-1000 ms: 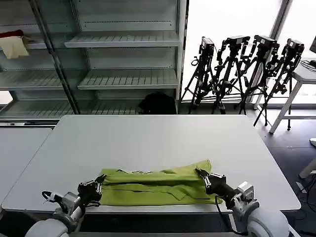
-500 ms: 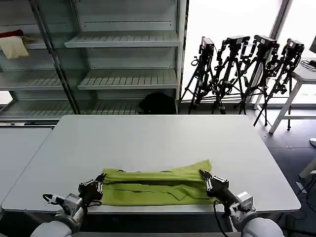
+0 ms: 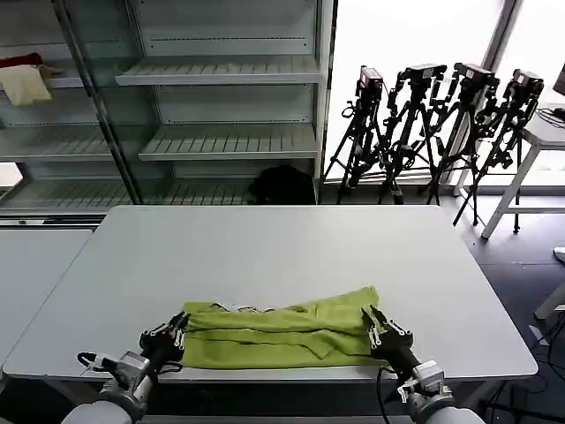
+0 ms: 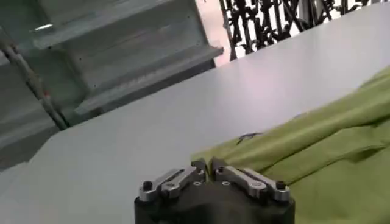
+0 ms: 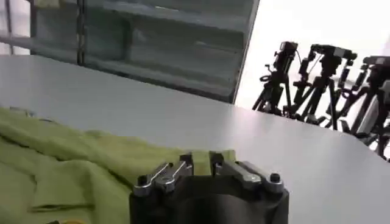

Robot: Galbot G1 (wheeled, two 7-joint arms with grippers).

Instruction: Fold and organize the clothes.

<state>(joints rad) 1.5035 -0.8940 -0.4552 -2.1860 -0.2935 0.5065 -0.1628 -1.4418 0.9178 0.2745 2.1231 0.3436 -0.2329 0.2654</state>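
The lime yellow-green cotton T-shirt (image 3: 278,334) lies folded into a long band along the near edge of the white tabletop (image 3: 282,256), with one hand at each of its ends. The step in hand looks like a two-handed release of that band, and doing it well depends on both hands letting go cleanly, so the stacked layers do not slide apart or bunch in the middle. Because the band sits so close to the table's front edge, any lift should carry it away from the robot, not let it slip off.

The left hand (image 3: 172,337) sits low at the shirt's left end, forearm reaching in from below the table edge; in its wrist view the left hand (image 4: 205,167) has its fingertips opening at the cloth's corner to let it go. The right hand (image 3: 378,329) mirrors it at the right end, and its wrist view shows the right hand (image 5: 202,159) open at a fold of green fabric.
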